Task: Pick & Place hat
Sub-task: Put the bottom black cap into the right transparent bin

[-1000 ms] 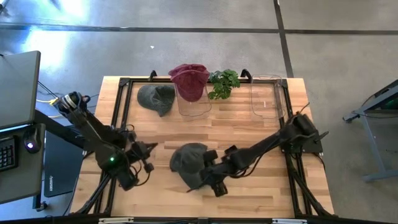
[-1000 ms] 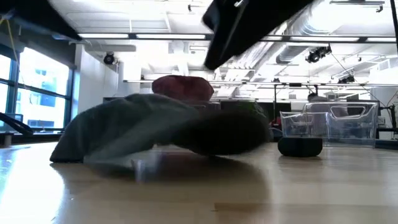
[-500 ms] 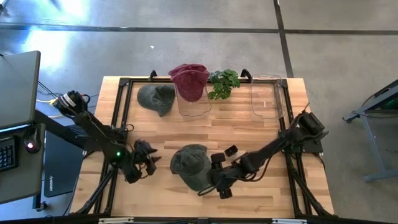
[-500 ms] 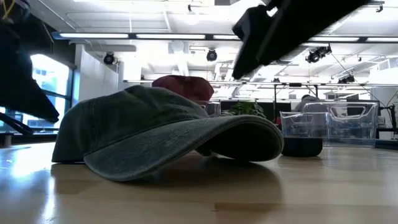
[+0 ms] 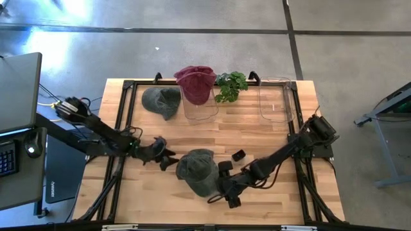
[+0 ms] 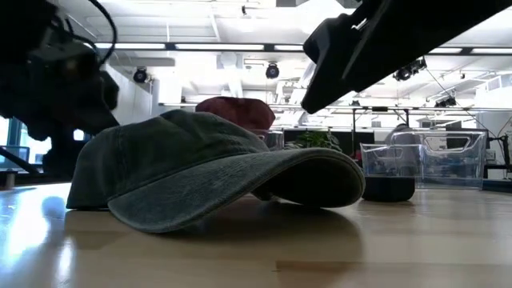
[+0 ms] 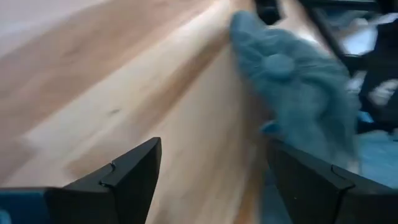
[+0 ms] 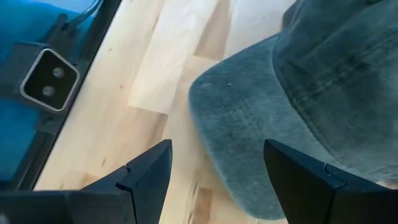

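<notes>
Item: grey-green hat [image 5: 197,169], cap type. Lies flat on the wooden table [image 5: 257,131], lower centre of the high view, crown up, brim toward the lower edge. In the low view the hat [image 6: 216,172] fills the middle of the frame, brim curving down to the tabletop. Held by neither gripper.

Item: left gripper [image 5: 166,157]. Just left of the hat in the high view, arm reaching in from the left edge. Jaws spread wide in the left wrist view, nothing between them; the hat [image 7: 292,81] shows ahead, in the upper right of that frame.

Item: right gripper [image 5: 218,189]. At the hat's lower right edge in the high view, arm running in from the right. Jaws stand wide and empty in the right wrist view, the hat's brim [image 8: 249,118] ahead of them.

Item: second grey-green hat [image 5: 162,101]. Upper left of the table, high view.

Item: dark red hat [image 5: 196,81]. Rests on a clear container [image 5: 200,106], upper centre.

Item: green plant [image 5: 231,85]. Right of the red hat.

Item: empty clear container [image 5: 276,99]. Upper right of the table.
</notes>
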Robot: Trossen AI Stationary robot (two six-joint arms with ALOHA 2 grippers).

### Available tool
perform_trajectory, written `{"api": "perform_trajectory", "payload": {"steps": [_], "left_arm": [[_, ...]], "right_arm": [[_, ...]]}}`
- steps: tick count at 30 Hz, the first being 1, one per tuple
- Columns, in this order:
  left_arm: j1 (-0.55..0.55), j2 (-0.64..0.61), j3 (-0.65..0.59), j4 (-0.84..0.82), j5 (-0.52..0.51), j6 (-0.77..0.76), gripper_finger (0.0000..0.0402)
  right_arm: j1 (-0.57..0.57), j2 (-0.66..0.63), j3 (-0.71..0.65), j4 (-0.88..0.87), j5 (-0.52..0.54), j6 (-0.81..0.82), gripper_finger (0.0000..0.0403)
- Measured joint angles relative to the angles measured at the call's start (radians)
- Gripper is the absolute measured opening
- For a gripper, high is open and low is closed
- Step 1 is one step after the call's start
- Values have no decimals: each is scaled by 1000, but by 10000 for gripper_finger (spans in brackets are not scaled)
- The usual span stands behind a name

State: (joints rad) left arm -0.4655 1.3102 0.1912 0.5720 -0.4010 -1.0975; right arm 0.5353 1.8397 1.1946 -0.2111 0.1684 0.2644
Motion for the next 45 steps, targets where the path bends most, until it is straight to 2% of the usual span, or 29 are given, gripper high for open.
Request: {"api": "perform_trajectory", "payload": {"steps": [4, 6, 11, 15, 17, 19, 23, 28, 34, 39, 45], "left_arm": [[55, 55, 5, 233, 125, 85, 273], [78, 96, 25, 283, 175, 112, 267], [133, 218, 125, 297, 293, 155, 247], [166, 274, 221, 303, 437, 246, 234], [184, 273, 258, 256, 511, 281, 230], [200, 273, 284, 179, 551, 308, 228], [208, 257, 309, 105, 545, 355, 227], [205, 257, 314, 105, 543, 390, 227], [204, 257, 313, 115, 540, 414, 227], [204, 257, 313, 109, 540, 440, 227], [201, 219, 312, -32, 579, 438, 227]], "right_arm": [[15, 0, 0, 9, 0, -2, 249], [23, -2, 0, 18, -4, -2, 249], [47, -34, 0, 21, -20, -2, 249], [64, -81, 0, -4, 53, 21, 249], [60, -107, 1, -34, 107, 33, 249], [32, -135, 1, -66, 115, 39, 249], [-118, -186, 3, -86, -32, 6, 249], [-360, -143, 3, -65, -471, -31, 252], [-562, -21, 2, -8, -773, -90, 283], [-616, 98, 2, 121, -959, -81, 308], [-597, 180, 2, 216, -995, -88, 314]]}}
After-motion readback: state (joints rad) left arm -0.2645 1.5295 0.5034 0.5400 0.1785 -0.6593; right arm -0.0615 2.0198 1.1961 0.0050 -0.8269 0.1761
